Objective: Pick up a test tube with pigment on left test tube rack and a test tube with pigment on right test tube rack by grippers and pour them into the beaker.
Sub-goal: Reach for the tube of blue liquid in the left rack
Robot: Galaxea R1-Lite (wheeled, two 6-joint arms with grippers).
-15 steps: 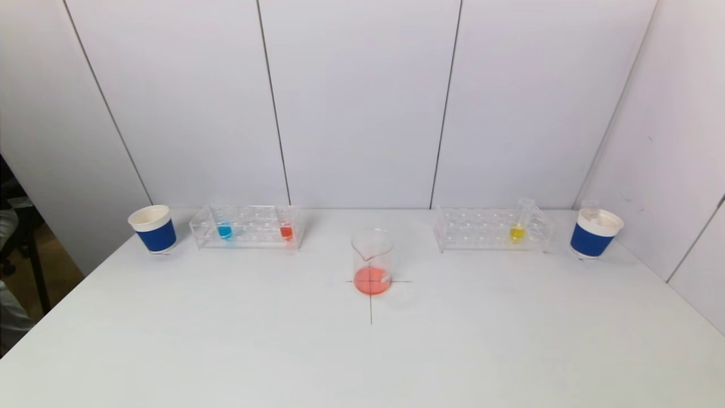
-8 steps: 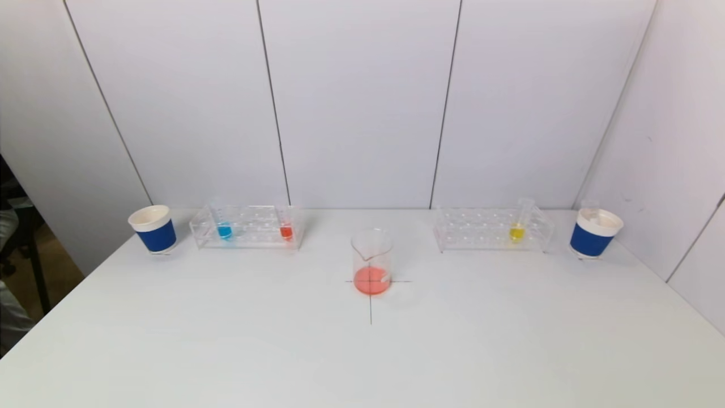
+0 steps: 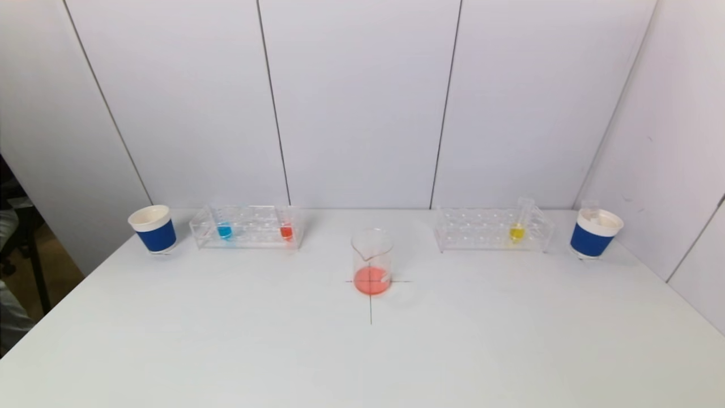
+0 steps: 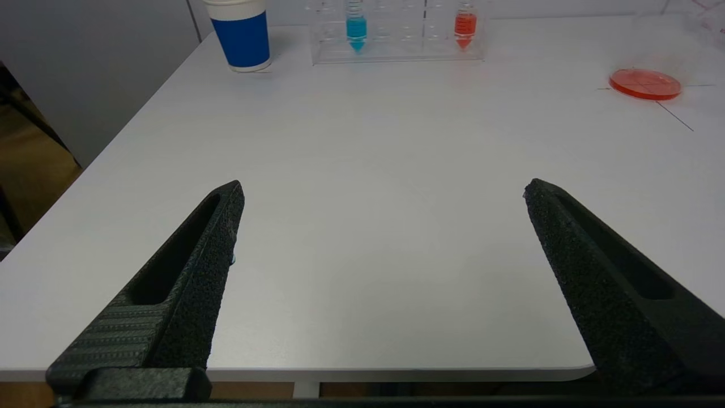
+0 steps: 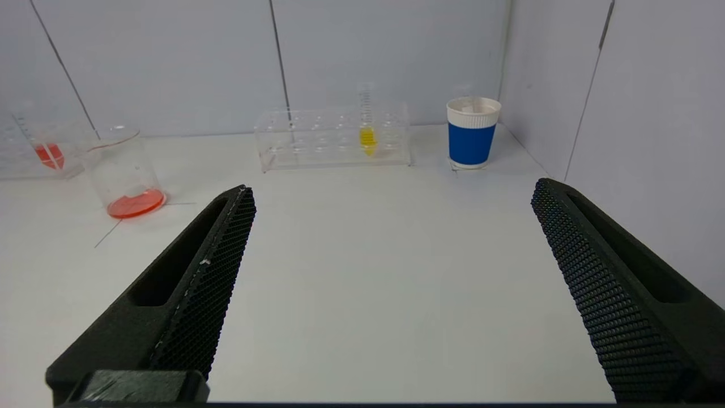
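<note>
A: Both arms sit back at the near edge of the bench [image 3: 226, 340]. The left end effector [image 4: 382, 192] has its jaws spread wide on nothing, and so does the right end effector [image 5: 393, 192]. What's the first reach?

B: Far ahead of the left one stands the left rack [image 4: 396, 34]; ahead of the right one, the right rack [image 5: 334, 139]. The beaker [image 3: 372, 260], with red liquid at its bottom, lies between them, inward of each.

A: Which tubes?

B: I'd take the red tube [image 4: 465, 25] on the left, being nearer the beaker than the blue tube [image 4: 356, 25]; on the right only the yellow tube [image 5: 367, 127] holds pigment.

A: How to grip?

B: Probably high on the glass, above the rack's top plate, then lift straight up before swinging inward.
</note>
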